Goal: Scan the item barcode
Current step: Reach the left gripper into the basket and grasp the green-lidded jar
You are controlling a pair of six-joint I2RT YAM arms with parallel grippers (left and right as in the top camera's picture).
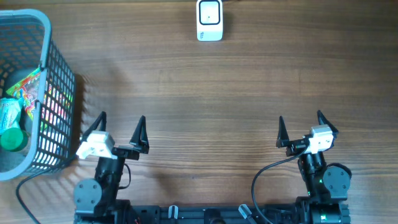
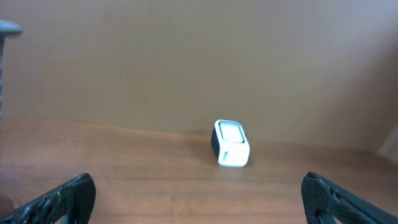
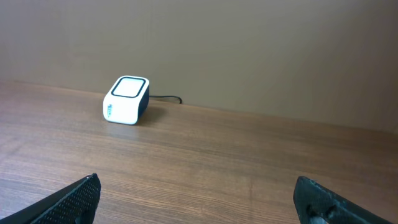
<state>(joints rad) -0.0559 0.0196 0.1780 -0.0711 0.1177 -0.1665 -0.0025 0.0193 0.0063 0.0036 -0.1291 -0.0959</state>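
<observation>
Noted left pincer (image 1: 122, 118) and right pincer (image 1: 300, 118) both spread wide and empty at near edge of counter (image 1: 205, 93), left already moving, right parked; located items (image 1: 20, 99) in basket (image 1: 60, 109) at left, nearest left pincer; scanner (image 1: 209, 20) at far centre, window up awaiting barcode.

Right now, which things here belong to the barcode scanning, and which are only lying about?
For the job: white scanner; colourful packet and green-capped bottle, likely items to scan; left claw and right claw, both open.
Only standing by: basket holding those items; scanner's cable; wooden table.
</observation>
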